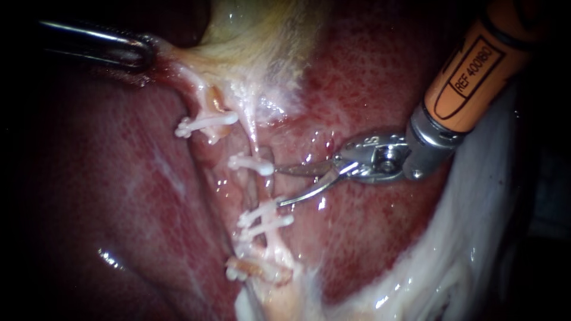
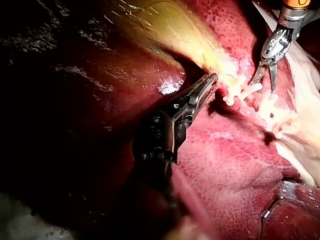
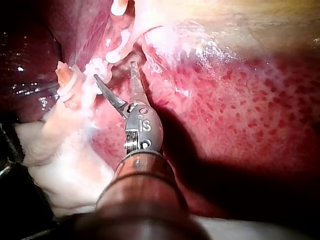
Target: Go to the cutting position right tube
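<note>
Centre frame: right instrument [image 1: 278, 185] at the right tube [image 1: 262, 187].
Its blades gape beside the tube between white clips [image 1: 252, 163]; upper left, the left instrument [image 1: 147, 53] clamps gallbladder [image 1: 256, 30] tissue.

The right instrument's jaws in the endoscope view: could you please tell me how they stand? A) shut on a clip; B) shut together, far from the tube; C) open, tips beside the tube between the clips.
C: a gap shows between the jaws of the right instrument, and their tips reach the tube between the white clips.
</note>
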You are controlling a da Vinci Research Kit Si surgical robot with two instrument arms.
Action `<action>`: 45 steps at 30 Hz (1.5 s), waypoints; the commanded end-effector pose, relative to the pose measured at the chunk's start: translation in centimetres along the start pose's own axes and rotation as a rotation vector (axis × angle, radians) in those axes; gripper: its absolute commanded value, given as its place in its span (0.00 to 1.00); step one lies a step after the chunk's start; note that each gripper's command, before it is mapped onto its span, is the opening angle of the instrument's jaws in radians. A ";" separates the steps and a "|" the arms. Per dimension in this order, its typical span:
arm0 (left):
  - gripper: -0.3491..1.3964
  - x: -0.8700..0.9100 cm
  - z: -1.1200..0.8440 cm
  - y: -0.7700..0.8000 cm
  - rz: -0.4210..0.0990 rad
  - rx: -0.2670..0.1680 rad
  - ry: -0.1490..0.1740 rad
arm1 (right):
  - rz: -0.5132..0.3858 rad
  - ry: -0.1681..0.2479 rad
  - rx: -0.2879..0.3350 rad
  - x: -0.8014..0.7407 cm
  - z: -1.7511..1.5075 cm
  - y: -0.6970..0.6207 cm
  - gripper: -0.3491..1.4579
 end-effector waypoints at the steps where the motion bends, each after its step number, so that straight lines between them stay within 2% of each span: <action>1: 0.00 0.00 0.00 0.00 0.000 0.000 0.000 | -0.002 0.003 0.006 0.01 0.01 0.00 0.99; 14: 0.00 0.00 0.00 0.00 0.000 0.000 0.000 | 0.002 0.005 0.070 0.01 0.25 0.00 0.99; 33: 0.00 0.00 0.00 0.00 0.000 0.000 0.000 | 0.017 0.039 0.120 0.20 0.58 0.05 0.99; 45: 0.00 0.00 0.00 0.00 0.000 0.000 0.000 | 0.023 0.059 0.170 0.29 0.71 0.03 0.98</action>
